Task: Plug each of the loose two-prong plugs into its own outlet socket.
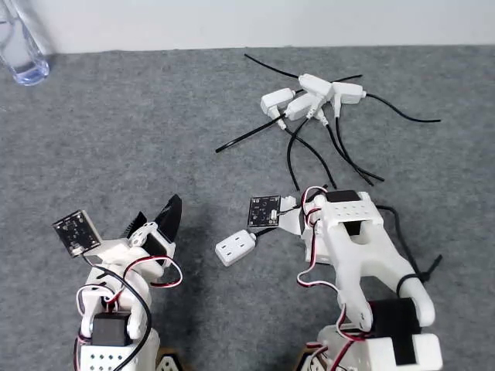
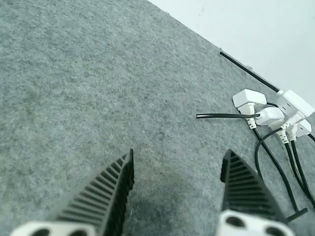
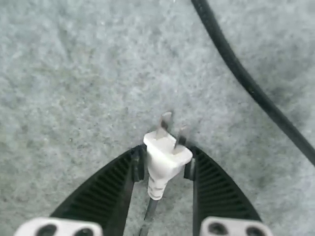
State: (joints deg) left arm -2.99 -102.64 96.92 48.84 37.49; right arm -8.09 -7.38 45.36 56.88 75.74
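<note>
Plug [image 3: 167, 157] tight in right end effector [image 3: 165, 153]; left end effector [image 2: 179, 157] spread wide, empty, above grey mat [image 2: 74, 73]

Plug [image 3: 166, 158] in right claw [image 3: 164, 151], outlet block [image 1: 234, 247] leftward

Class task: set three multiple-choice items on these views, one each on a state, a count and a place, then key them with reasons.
1. The left gripper is: A open, empty; B shut on a plug; C shut on a cord.
2. Prongs on the plug in the right gripper: A one; B two; C three.
3. The lone outlet block lies: A in the left gripper; B loose on the table; C atop the right gripper.
Key: 1A, fingers apart over bare table; 2B, two prongs stick out; 3B, the high view shows it lying free.
</note>
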